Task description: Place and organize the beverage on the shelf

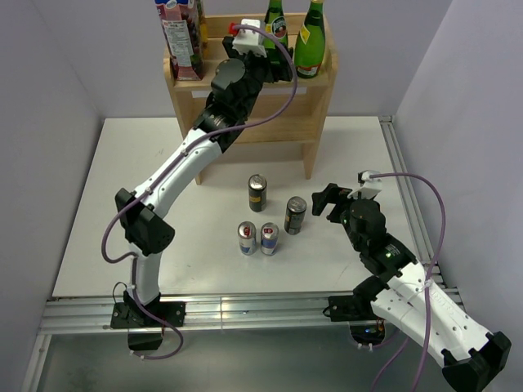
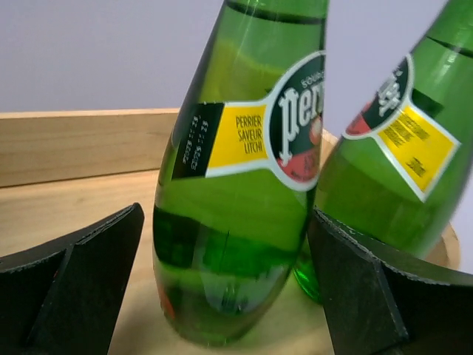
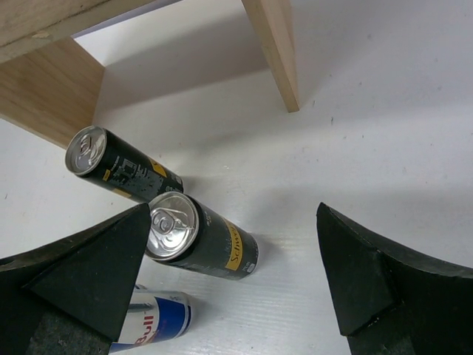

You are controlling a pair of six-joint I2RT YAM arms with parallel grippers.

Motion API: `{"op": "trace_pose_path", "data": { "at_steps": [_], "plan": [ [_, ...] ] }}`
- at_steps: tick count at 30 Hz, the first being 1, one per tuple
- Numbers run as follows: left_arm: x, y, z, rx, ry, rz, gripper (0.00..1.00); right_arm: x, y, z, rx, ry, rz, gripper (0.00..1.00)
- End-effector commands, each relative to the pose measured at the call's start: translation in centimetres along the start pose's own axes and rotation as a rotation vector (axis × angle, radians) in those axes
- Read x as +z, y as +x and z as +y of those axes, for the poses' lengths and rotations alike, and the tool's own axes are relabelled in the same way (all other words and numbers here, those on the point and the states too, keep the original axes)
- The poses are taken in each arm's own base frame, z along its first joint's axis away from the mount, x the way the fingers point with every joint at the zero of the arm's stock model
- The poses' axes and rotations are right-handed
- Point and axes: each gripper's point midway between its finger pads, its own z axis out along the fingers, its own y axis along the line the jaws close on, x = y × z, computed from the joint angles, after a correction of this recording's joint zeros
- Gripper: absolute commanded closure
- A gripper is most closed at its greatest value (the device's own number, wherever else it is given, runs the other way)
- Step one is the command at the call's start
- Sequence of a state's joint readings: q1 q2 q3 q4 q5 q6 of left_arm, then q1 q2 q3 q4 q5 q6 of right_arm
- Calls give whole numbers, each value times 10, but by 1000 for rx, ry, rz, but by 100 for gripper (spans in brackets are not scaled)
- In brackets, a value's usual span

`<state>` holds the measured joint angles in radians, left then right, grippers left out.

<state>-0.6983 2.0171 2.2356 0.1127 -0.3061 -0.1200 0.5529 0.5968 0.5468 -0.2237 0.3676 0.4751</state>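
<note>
Shelf (image 1: 313, 122) stands top centre of the overhead view, its top tier holding a juice carton (image 1: 181, 37) at upper left and two green bottles (image 1: 310, 41), left gripper (image 2: 227, 214) spread open around one bottle, right gripper (image 3: 233, 211) open and empty to the right of four cans (image 1: 295, 215) mid-table (image 1: 343, 147).
</note>
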Motion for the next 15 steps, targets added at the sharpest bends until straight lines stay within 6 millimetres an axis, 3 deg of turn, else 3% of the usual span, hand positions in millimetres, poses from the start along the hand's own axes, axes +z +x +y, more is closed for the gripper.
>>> {"op": "trace_pose_path", "data": {
  "at_steps": [1, 9, 12, 15],
  "plan": [
    [-30, -68, -14, -35, 47, -106, 1, 0, -5, 6, 28, -30, -31, 0],
    [-53, -77, -10, -35, 22, -85, 1, -3, -6, 7, 36, -38, -33, 0],
    [-73, -74, -7, -39, 6, -45, 1, -2, -8, 9, 35, -47, -32, 0],
    [-109, -58, -4, -52, 9, 36, 1, -1, -8, 16, 31, -65, -15, 0]
  ]
}}
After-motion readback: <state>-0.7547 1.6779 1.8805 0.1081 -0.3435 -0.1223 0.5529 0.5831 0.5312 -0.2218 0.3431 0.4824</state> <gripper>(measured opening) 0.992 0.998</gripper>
